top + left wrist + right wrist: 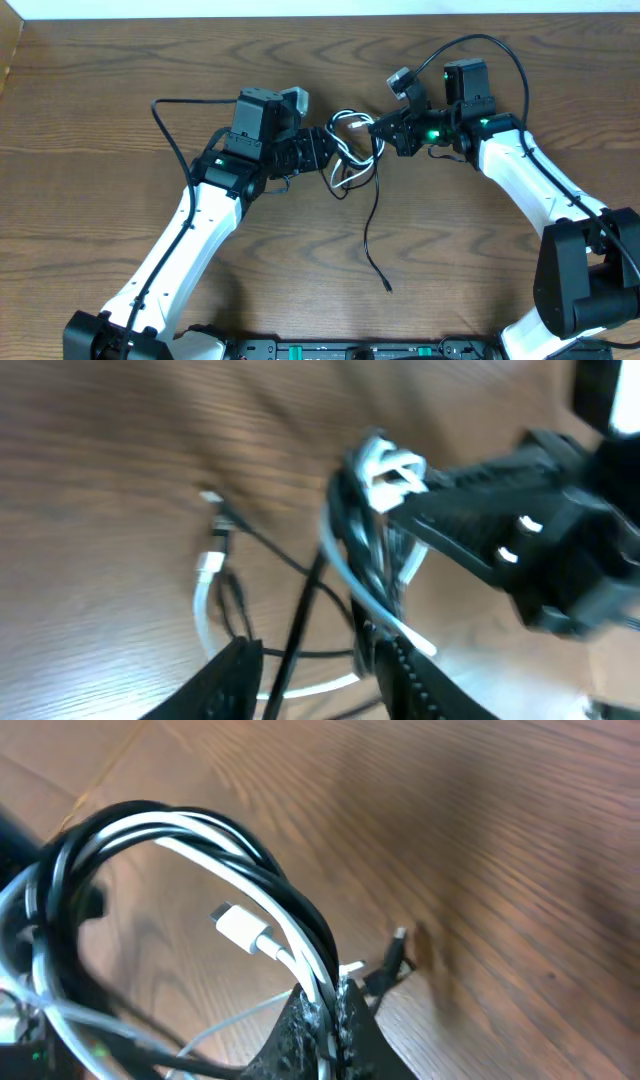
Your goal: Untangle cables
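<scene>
Right jaws clamp the cables (350, 145), well inside table (120, 70) edges.

One black cable (372, 215), one white cable (348, 116)

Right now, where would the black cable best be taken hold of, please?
Probably the black cable by its loose tail: it lies alone and nearly straight on the table, clear of the tangle, so come from above, fingers astride it.

In the upper centre, my left gripper (322, 152) and right gripper (382, 128) are flanking the looped thin white cord (345, 118) and thin black cord (372, 215), its tail trailing down the brown wooden table (120, 80).
</scene>
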Robot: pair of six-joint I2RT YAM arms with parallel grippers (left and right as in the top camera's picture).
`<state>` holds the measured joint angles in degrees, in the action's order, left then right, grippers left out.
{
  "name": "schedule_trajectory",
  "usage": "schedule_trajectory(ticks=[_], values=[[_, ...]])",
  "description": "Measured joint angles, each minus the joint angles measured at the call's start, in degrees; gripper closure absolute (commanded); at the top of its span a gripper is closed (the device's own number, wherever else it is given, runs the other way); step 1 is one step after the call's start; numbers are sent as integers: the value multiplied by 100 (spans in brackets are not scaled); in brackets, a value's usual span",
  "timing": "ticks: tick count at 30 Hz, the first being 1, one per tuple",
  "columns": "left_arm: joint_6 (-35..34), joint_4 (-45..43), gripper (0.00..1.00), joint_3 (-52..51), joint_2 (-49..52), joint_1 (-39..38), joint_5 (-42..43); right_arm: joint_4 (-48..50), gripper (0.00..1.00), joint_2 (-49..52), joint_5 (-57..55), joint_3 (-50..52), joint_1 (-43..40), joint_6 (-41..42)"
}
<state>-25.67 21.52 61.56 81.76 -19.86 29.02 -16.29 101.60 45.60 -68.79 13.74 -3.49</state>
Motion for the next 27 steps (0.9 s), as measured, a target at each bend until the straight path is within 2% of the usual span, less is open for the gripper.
schedule_trajectory(ticks=[5,7,10,17,27], values=[[372,-35,65,0,0,-2,527,0,99,0,-339,0,0,203],[417,-35,53,0,0,-2,590,-9,99,0,-442,0,0,245],[501,-35,47,0,0,-2,636,-13,99,0,-485,0,0,289],[507,-66,37,2,0,-2,20,-9,99,0,332,0,9,31],[625,-114,36,0,0,-2,-581,-13,99,0,719,0,48,-160]])
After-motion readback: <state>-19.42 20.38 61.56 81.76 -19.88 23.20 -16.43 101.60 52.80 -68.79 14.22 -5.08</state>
